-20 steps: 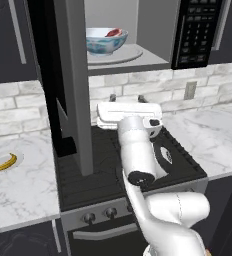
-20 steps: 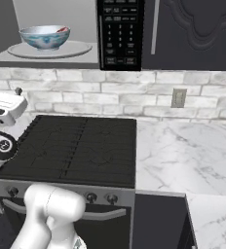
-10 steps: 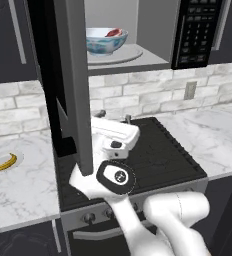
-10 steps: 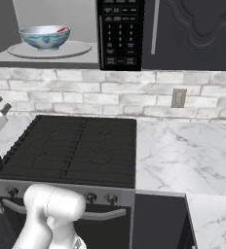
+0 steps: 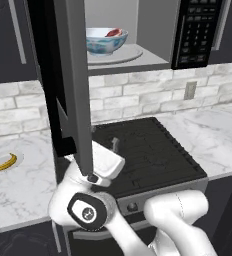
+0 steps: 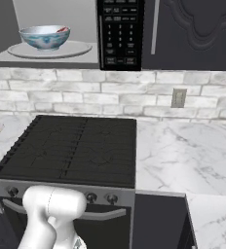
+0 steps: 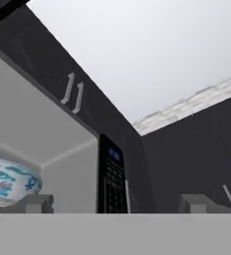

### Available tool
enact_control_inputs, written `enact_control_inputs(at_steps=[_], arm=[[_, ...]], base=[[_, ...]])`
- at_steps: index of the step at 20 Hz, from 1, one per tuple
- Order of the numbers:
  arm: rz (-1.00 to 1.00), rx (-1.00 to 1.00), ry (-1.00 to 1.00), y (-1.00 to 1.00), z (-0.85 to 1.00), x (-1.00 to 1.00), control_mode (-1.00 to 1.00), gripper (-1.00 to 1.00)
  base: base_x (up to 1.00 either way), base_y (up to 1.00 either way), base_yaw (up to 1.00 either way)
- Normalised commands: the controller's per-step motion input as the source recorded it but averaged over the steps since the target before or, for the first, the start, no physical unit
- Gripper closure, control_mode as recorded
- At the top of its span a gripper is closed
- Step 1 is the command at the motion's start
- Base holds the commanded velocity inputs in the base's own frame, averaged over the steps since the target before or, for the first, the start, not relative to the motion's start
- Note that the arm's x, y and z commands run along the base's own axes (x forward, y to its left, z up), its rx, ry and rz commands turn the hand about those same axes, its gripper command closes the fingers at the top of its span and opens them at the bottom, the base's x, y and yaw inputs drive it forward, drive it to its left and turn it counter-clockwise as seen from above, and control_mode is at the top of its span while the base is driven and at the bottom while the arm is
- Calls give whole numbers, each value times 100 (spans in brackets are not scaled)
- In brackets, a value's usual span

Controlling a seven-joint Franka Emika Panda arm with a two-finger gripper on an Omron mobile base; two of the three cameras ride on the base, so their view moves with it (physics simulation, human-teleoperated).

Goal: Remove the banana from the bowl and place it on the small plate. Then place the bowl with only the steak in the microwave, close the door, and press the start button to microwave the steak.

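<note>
The bowl (image 5: 104, 42) (image 6: 44, 38) (image 7: 8, 182) stands on the grey turntable (image 5: 125, 54) inside the microwave (image 5: 158, 30), with the dark red steak (image 5: 116, 33) (image 6: 63, 30) in it. Standing wide, the door (image 5: 70, 85) shows edge-on as a tall dark slab. The banana (image 5: 5, 162) lies on the small plate (image 5: 19, 158) on the left counter. My gripper (image 5: 108, 149) (image 7: 117, 204) is low over the stove's left side, just right of the door's lower corner, pointing up. It is open and holds nothing.
Below the microwave is the black stove (image 5: 148, 155) (image 6: 71, 151), with marble counters on both sides (image 6: 183, 155). The black keypad panel (image 5: 195, 30) (image 6: 119, 31) (image 7: 112, 179) is to the right of the cavity. Dark cabinets flank the microwave.
The arm has swung down and left from over the stove to the door's lower edge, leaving the right base view. Bowl, banana and door have not moved.
</note>
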Motion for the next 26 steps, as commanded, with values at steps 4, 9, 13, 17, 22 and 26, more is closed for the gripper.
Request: enact_control_inputs(at_steps=[4,9,13,17,22,26], arm=[[-1,-19,-18,76,31,-6,-100,-100],[0,-18,-16,63,36,-4,-100,-100],[0,-10,-10,63,1,0,-100,-100],[0,-7,-13,62,-8,0,-100,-100],[0,-3,-6,55,16,0,-100,-100],[0,-1,0,9,59,0,-100,-100]], base=[[0,0,0],[0,0,0],[0,0,0],[0,0,0],[0,0,0],[0,0,0]])
